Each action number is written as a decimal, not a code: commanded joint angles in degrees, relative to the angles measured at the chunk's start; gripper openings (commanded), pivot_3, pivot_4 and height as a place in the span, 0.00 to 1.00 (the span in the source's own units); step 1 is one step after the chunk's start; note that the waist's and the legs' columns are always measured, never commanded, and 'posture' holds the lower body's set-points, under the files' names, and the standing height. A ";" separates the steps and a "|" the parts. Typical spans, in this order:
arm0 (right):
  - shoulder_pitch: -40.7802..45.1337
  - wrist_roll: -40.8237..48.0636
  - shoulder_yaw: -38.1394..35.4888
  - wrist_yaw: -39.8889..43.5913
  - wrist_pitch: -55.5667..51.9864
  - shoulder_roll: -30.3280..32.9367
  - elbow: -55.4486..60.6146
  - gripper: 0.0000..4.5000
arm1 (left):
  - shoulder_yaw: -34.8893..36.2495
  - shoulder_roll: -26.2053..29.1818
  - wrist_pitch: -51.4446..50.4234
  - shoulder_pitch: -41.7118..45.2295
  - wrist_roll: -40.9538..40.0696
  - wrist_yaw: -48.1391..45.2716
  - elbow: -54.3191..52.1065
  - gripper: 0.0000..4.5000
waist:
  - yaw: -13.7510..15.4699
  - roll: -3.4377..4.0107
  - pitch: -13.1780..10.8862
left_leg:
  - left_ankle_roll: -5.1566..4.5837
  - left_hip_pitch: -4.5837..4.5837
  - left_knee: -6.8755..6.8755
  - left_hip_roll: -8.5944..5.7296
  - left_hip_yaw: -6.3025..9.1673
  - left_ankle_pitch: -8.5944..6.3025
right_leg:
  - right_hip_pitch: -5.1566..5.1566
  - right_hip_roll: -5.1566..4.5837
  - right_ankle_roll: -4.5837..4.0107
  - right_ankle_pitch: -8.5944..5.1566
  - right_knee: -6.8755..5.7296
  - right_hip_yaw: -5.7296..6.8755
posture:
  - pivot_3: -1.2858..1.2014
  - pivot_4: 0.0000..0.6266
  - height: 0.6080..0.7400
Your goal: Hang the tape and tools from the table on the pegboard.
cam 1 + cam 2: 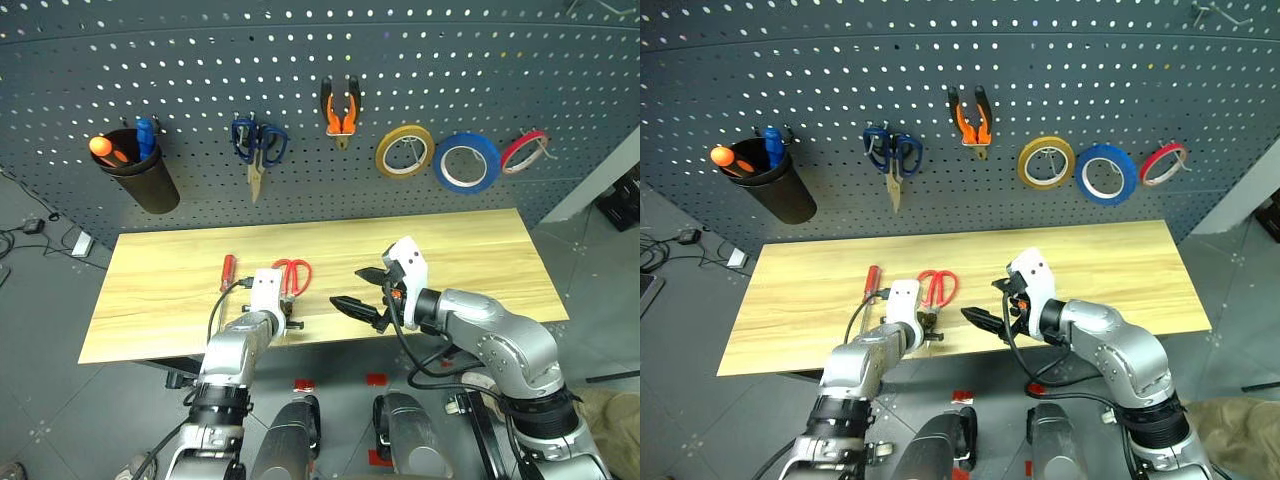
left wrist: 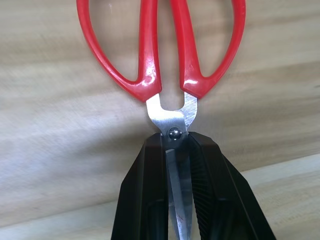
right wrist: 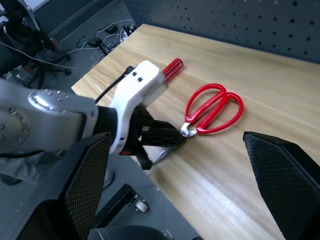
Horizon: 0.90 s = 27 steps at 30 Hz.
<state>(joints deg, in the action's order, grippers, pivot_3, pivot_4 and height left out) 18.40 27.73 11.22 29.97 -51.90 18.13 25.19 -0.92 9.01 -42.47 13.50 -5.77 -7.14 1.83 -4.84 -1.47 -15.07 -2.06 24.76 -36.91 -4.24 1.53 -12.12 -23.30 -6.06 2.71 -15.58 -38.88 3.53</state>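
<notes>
I see left gripper (image 2: 175, 150) jaws clamped on blades of red-handled steel scissors (image 1: 292, 276), flat on light wood-grain worktop (image 1: 480, 250) near front edge. Smooth blades may pivot, slip on lift. Right gripper (image 1: 362, 290) jaws wide, empty.

Seen from head height, facing down over the table (image 1: 480, 245) toward the pegboard (image 1: 300, 90) at twelve o'clock; wrist cameras close in, both sharing the red-handled scissors (image 3: 214, 109).
</notes>
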 commanded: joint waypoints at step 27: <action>6.50 -11.89 0.29 -7.71 13.82 -1.26 8.01 1.00 | -0.61 6.47 28.89 -9.10 13.87 2.60 -28.30 0.07 | -0.01 0.00 0.01 | -0.13 0.05 -0.03 -0.01 -0.02 -0.09 | 0.03 -0.01 0.00 0.00 0.13 0.06 | 0.41 0.34 1.00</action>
<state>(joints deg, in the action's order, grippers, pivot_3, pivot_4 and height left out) 24.03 15.83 12.57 22.23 -39.42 16.85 31.66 -3.68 15.44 -15.55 3.13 7.84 -5.13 -24.56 -4.85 -1.47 -15.07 -2.19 24.80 -36.95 -4.25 1.51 -12.20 -23.26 -6.07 2.71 -15.59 -38.76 3.59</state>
